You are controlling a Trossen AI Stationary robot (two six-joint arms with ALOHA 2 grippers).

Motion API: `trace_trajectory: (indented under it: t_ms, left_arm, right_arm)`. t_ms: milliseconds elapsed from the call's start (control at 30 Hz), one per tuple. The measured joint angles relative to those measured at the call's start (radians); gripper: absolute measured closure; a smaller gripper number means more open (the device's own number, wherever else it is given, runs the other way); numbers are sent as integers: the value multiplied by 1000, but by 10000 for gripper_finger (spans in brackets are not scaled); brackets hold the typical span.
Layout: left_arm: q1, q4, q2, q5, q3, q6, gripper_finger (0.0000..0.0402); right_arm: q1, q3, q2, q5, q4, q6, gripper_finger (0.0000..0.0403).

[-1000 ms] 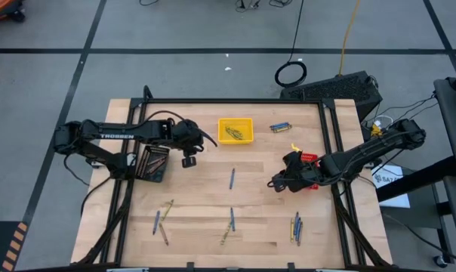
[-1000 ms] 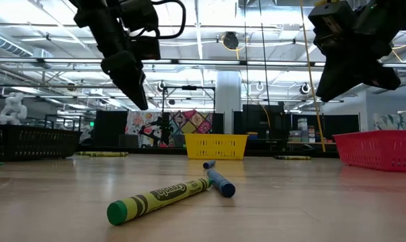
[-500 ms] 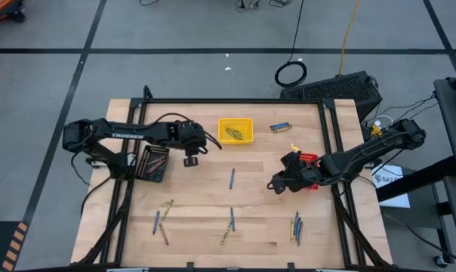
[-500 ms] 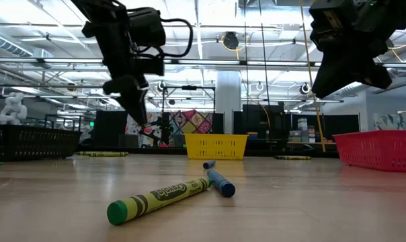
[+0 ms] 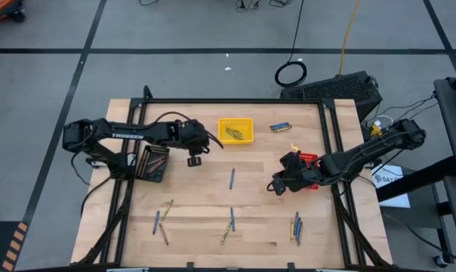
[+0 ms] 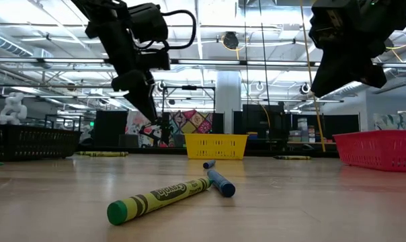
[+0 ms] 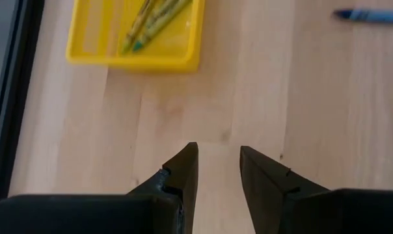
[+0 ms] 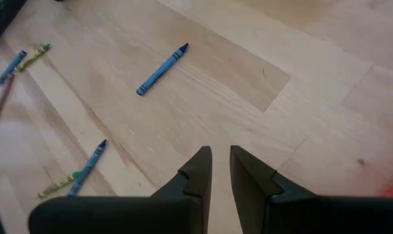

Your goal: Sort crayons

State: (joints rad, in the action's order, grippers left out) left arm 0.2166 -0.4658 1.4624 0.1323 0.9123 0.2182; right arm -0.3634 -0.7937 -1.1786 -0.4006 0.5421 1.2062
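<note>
Left tool (image 7: 217, 170) (empty) above slim crayons (image 5: 232, 178)

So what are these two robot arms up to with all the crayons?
They are sorting crayons into small trays. The left hand is open and empty above the table beside the yellow tray, which already holds a few yellow-green crayons. The right hand holds nothing near the red tray. Blue crayons such as one mid-table lie loose on the table.

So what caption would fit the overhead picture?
Two arms hover over a table scattered with crayons; several already lie in the yellow tray.
</note>
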Motion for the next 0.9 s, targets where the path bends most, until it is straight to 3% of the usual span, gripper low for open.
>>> trace_trajectory:
  t_ms: [167,367,900]
  left_arm:
    - [2,64,6,-16,0,5,290]
    - [76,-21,6,84,0,6,290]
    - [334,-214,43,1,0,-38,290]
  right_arm:
    - [4,0,0,8,0,-14,362]
    - [4,0,0,65,11,-23,362]
    - [4,0,0,65,16,-98,362]
